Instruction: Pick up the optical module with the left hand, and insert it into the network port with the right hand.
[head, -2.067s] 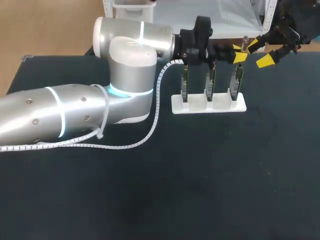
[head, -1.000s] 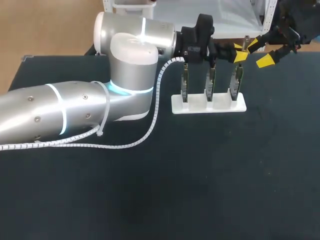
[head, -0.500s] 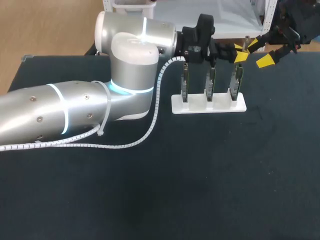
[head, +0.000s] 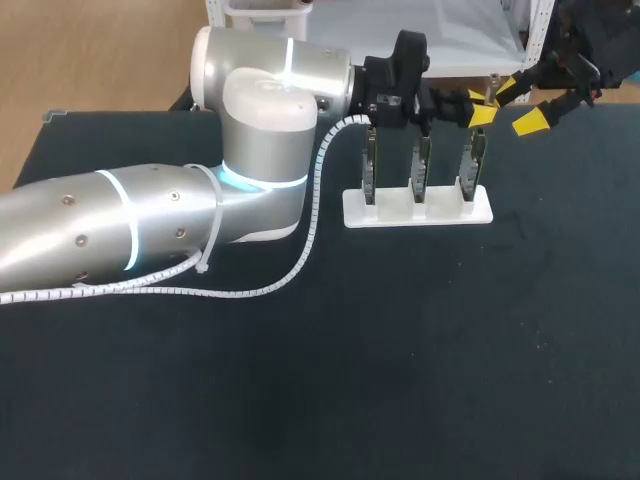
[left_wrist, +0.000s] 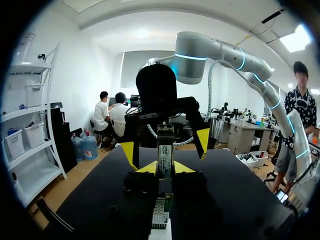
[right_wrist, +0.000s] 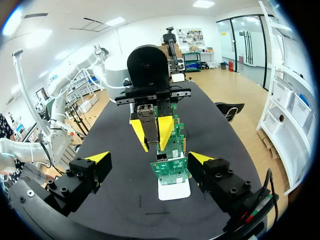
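1. Head view. Module is sitting pinched from two sides in the left claw, just above the rightmost of three boards on the white stand. The right claw is hanging close beside it, spread wide and holding nothing. I think the boards are the first danger: a claw coming down carelessly could be knocking them or tipping the stand.

2. Left wrist view. This claw's own yellow fingertips are pressing the module from both sides. The right claw's tips are standing at either side of the module, apart from it. If they are closing off centre while the left one is letting go, the module may be twisting or slipping out. Its long axis is standing upright, across the fingers, with the labelled face turning to this camera.

3. Right wrist view. The right claw is gaping with nothing touching its fingers. The module is hanging ahead of it, above the boards, with the long axis roughly upright. Which end is the plug end I cannot tell, and the port is too small to pick out, so a tilted grasp could be jamming the insertion.
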